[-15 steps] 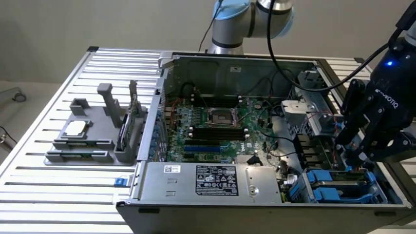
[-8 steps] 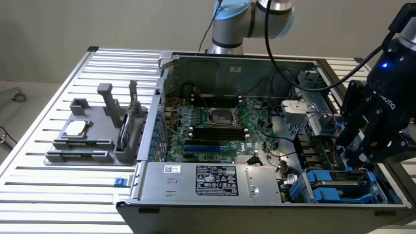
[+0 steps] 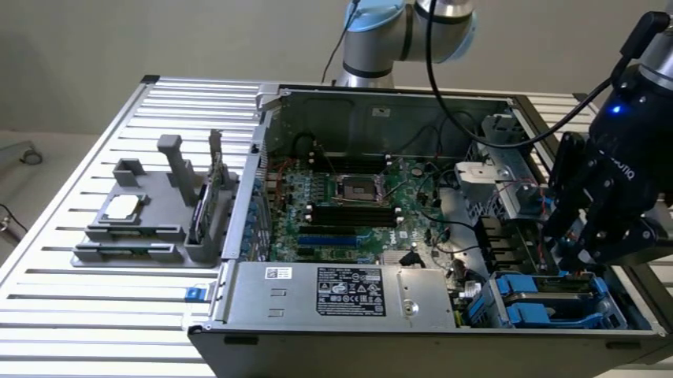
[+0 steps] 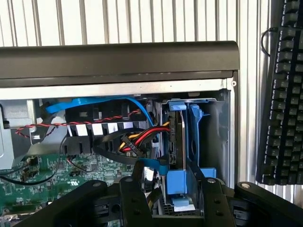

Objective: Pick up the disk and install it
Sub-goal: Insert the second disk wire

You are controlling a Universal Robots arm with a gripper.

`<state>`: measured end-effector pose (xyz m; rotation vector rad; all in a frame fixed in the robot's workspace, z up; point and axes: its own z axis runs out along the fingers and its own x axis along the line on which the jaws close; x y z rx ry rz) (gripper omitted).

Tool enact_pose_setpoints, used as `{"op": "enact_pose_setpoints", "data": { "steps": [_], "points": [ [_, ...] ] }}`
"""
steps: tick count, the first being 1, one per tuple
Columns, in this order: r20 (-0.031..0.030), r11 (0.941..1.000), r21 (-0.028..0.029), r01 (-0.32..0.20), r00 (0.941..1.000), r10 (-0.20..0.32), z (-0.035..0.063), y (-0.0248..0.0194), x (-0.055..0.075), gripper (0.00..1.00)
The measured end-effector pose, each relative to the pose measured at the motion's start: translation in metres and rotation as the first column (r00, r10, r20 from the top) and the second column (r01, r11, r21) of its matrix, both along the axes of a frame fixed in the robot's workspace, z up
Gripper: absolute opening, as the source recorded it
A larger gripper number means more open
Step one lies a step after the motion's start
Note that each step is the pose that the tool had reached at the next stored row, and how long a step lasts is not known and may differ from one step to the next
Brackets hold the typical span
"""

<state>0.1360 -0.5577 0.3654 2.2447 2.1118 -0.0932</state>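
While hand (image 4: pixel 173 198) gapes wide, blue-framed disk (image 4: pixel 179 137) upright on edge in case bay, cables beside

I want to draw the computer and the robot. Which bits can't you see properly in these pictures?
- Disk, wrist view: seen edge-on in its blue carrier; its label face is turned away.
- Disk bay, exterior view: the gripper covers its upper part.
- Gripper, wrist view: the picture's edge cuts off its body.
- Power-supply box, exterior view: label print too small to read.
- Keyboard, wrist view: cut off at the edge.

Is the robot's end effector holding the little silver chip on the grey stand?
No, the end effector hangs over the blue drive bay inside the computer case, far from the chip.
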Motion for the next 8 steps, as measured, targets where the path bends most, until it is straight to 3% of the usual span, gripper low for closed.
{"op": "enact_pose_setpoints", "data": {
  "steps": [4, 7, 8],
  "points": [
    [0.0041, 1.0, 0.0001, 0.0, 1.0, 0.0, -0.0007, 0.0002, -0.0007, 0.4],
    [0.0064, 1.0, -0.0002, 0.0, 1.0, 0.0, -0.0008, 0.0004, -0.0011, 0.22],
    [0.0071, 1.0, -0.0002, 0.0, 1.0, 0.0, -0.0009, 0.0005, -0.0013, 0.22]
  ]
}}
